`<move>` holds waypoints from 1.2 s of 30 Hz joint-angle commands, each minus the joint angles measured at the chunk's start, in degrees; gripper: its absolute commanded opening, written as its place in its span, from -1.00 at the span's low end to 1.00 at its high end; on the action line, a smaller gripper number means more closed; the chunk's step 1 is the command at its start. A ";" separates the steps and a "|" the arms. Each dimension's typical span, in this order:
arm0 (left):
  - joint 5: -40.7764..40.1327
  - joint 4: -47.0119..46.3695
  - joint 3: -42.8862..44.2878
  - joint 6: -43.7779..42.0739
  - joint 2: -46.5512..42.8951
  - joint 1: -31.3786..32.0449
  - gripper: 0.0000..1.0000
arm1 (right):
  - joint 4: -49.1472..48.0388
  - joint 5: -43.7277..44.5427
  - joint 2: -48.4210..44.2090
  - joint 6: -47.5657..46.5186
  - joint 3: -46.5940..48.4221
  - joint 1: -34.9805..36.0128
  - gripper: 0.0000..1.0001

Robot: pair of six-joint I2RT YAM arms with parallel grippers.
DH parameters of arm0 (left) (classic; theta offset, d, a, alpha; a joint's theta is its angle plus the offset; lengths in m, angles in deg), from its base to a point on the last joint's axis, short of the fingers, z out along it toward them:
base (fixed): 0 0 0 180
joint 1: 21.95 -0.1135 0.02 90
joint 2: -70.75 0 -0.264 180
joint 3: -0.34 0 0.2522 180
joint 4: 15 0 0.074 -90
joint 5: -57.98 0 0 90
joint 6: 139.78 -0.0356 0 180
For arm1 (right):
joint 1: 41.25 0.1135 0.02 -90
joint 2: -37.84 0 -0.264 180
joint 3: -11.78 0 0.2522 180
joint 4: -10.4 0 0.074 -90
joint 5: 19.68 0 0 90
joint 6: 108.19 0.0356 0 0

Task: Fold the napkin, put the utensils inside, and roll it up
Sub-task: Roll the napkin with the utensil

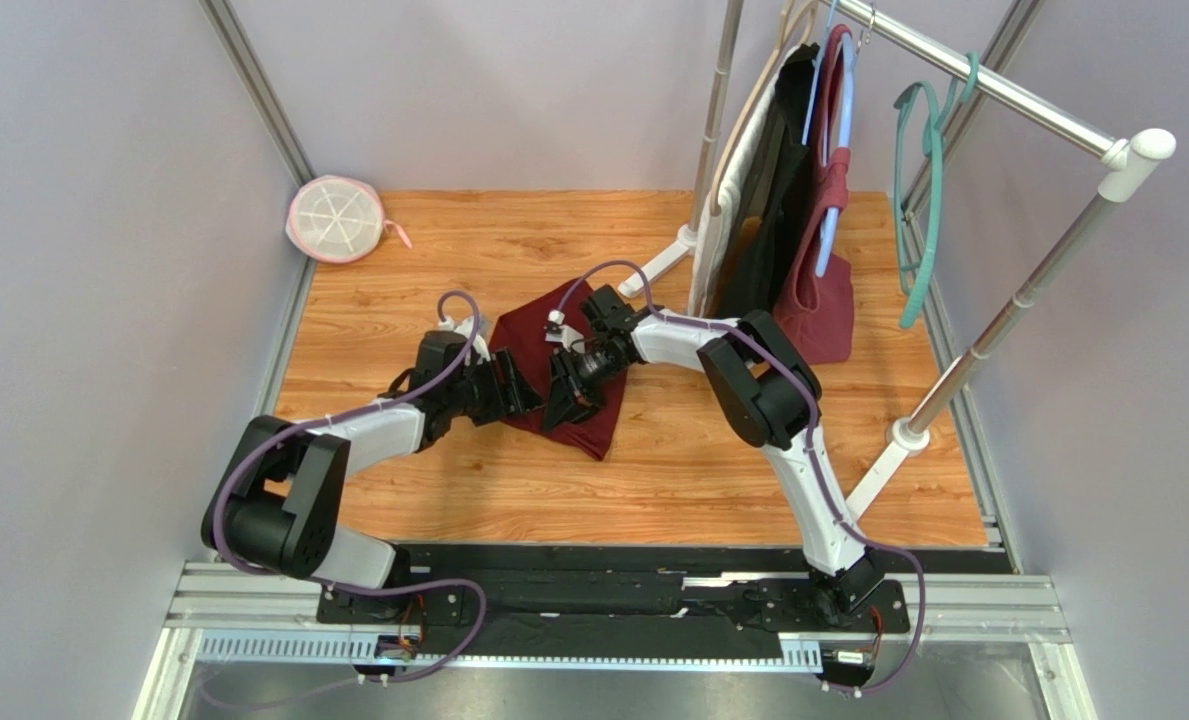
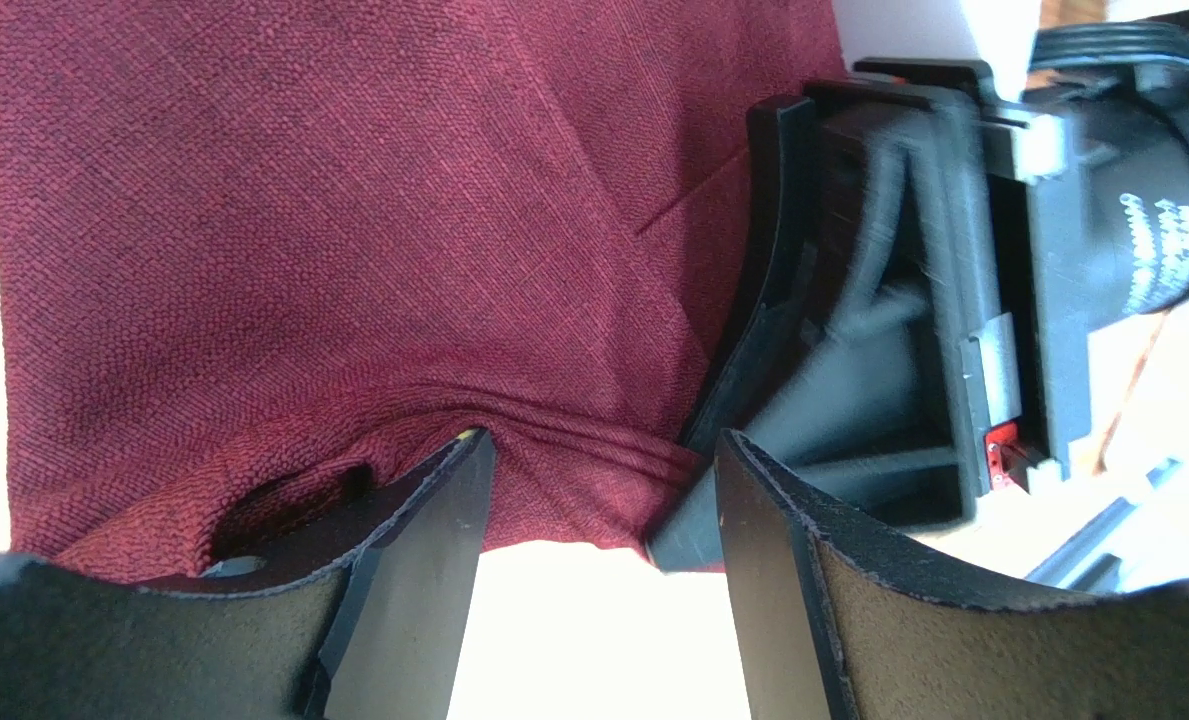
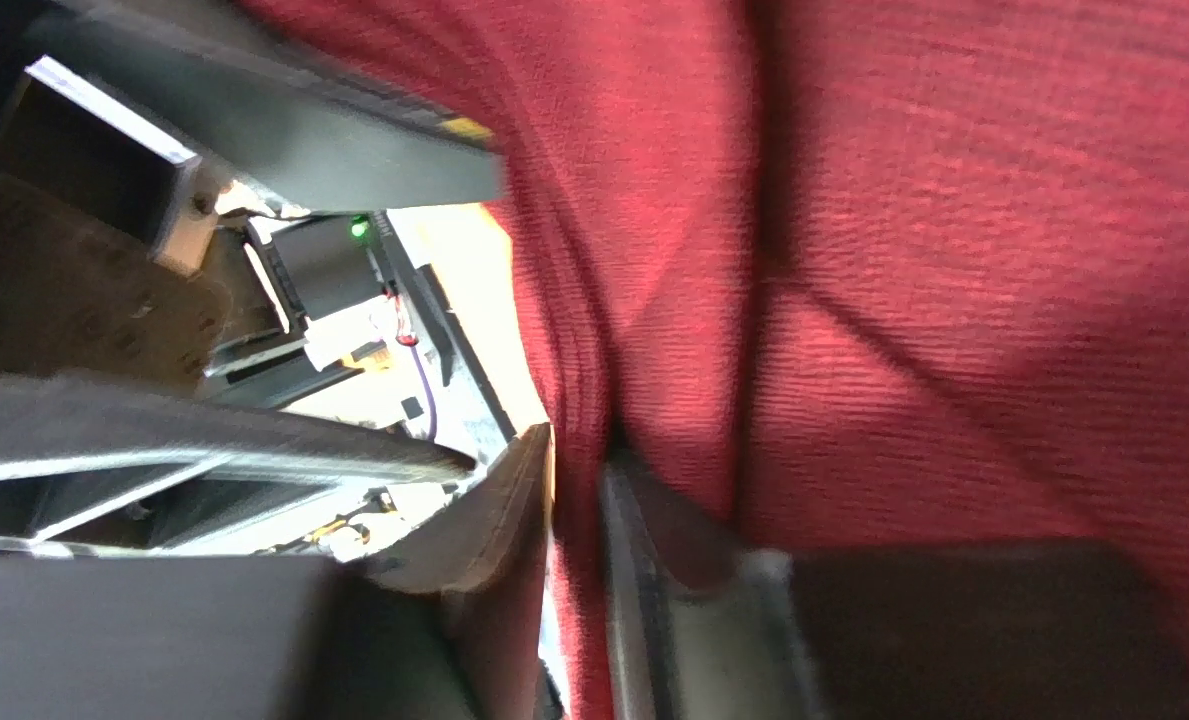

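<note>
From above you get the whole layout: the napkin lies in an uneven folded shape near the middle of the wooden tabletop. Both arms bend over it and their heads meet on its near half, so much of the cloth is covered in that view. Your left wrist camera gives what the overhead cannot: the weave close up, a diagonal fold line across the cloth, and a ridge of bunched pleats along its near edge. It also shows the black body of the right pincer sitting just beside that ridge. The right wrist view is blurred (red fills most of it), yet it shows creases meeting near its own fingers. Around the work, a round white-and-pink mesh disc lies at the far left corner, well apart. A metal rack stands on the right carrying a dark garment, a burgundy bag and a teal hanger, the bag close behind the right arm's elbow. The left pincer stands spread wide with nothing between its fingers, one fingertip touching the bunched edge. The right pincer shows only a narrow slot with red in it; whether it pinches the napkin you cannot tell.
</note>
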 commanded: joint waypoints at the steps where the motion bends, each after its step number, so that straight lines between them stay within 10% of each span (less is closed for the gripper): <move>1: -0.71 -1.14 0.22 -1.42 3.63 -1.65 0.32 | -0.66 8.90 -3.07 -1.92 -3.05 -0.67 -0.35; 13: 1.49 1.06 1.01 -2.30 6.88 -2.27 0.31 | -5.82 21.80 -22.03 -7.61 -14.29 -0.41 0.05; 36: 4.21 1.85 2.06 -3.18 8.73 -3.41 0.30 | -11.03 53.01 -28.83 -27.14 -24.68 13.39 -0.24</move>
